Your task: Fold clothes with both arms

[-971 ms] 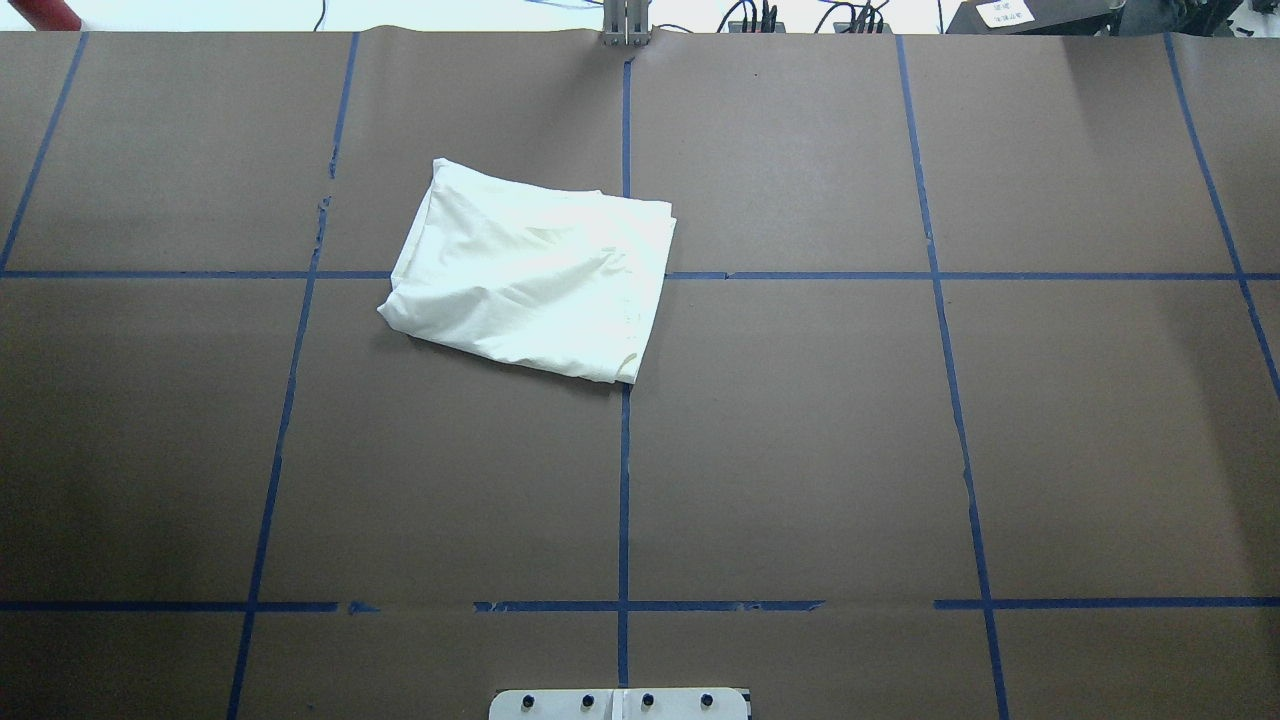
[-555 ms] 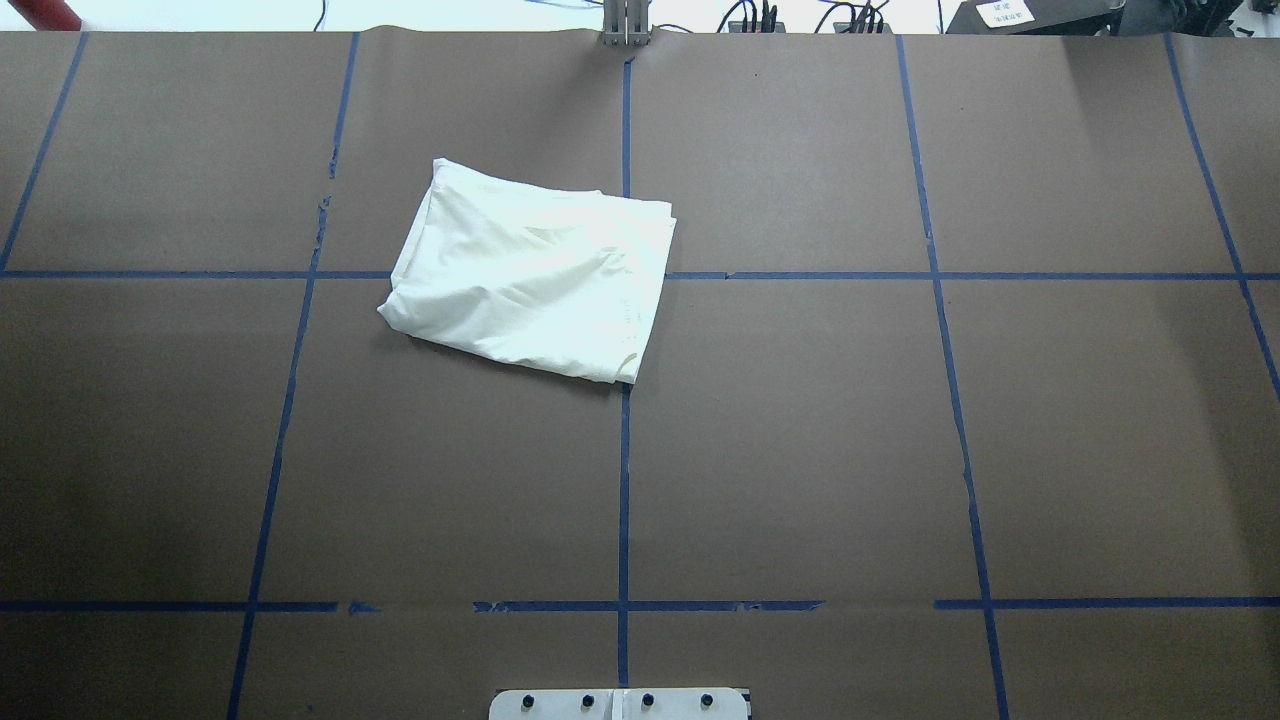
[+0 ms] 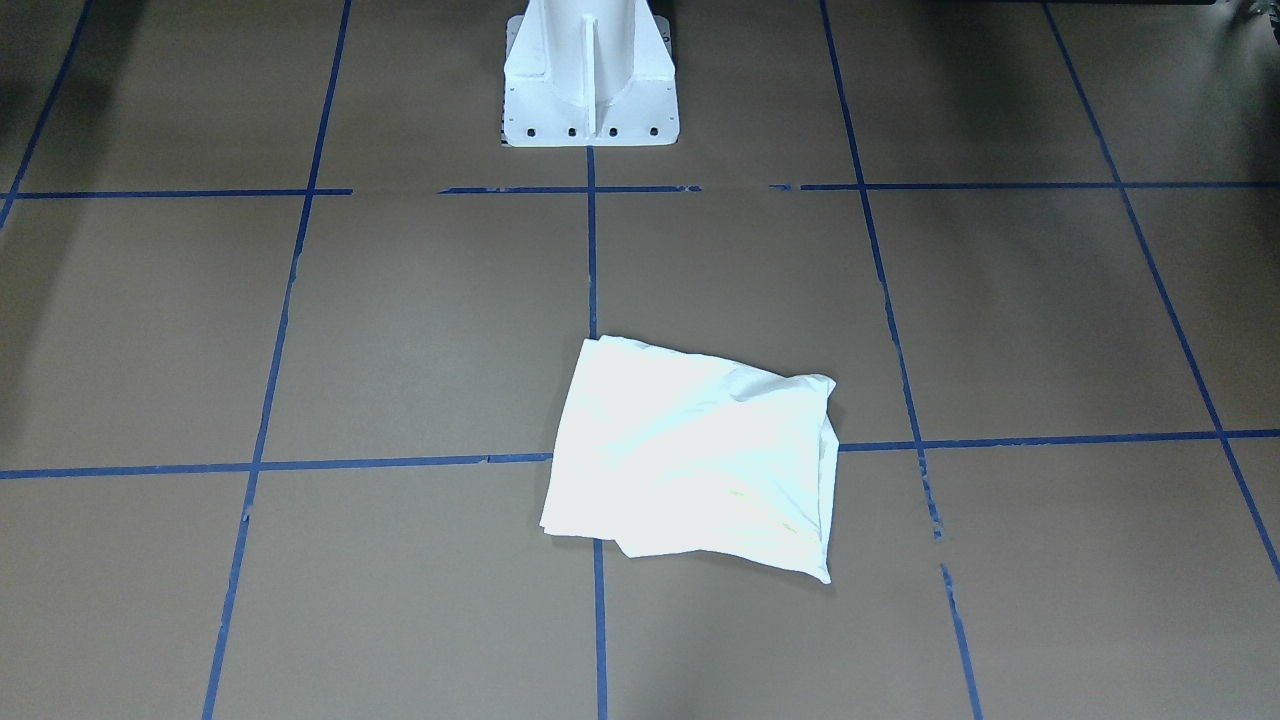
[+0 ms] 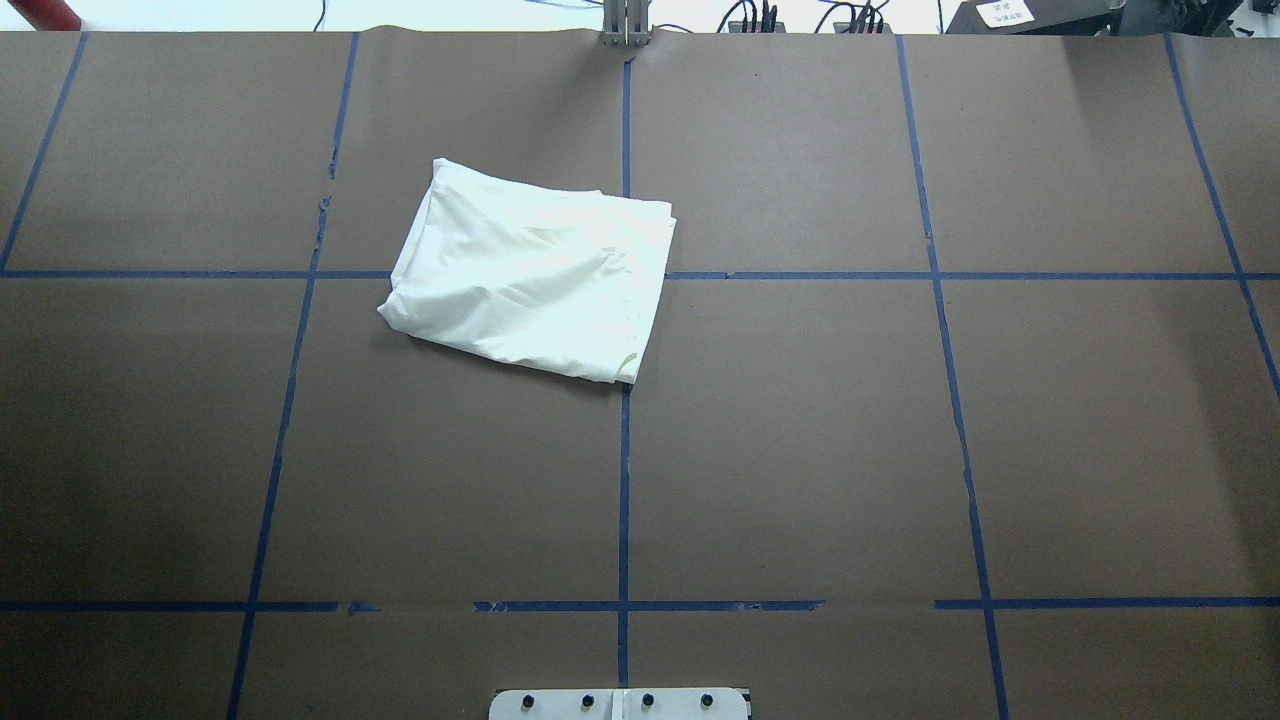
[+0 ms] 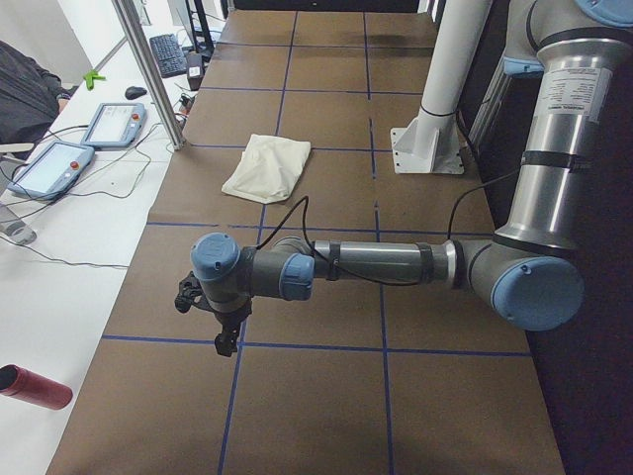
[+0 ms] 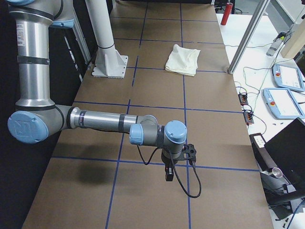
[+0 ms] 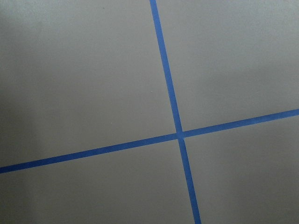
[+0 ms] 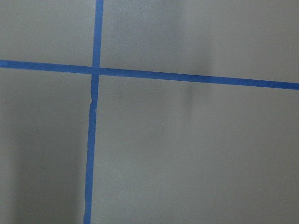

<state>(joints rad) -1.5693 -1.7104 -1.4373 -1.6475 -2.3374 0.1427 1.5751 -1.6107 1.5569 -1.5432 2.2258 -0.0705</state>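
On brown taped table [image 4: 800, 450], cream T-shirt [image 4: 530, 275] folded — plain side up

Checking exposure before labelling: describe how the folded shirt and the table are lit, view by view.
Front-facing: the shirt is blown out to bluish white, its folds nearly lost. Overhead: also overexposed, though faint creases show. Exterior left: it reads cream, and looks evenly exposed. Right wrist: soft shadows lie on the table, darkest at the left edge.

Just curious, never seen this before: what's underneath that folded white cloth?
The folded shirt lies on the brown table, over a crossing of two blue tape lines that run under its edges. Whatever lies beneath or between its layers is covered.
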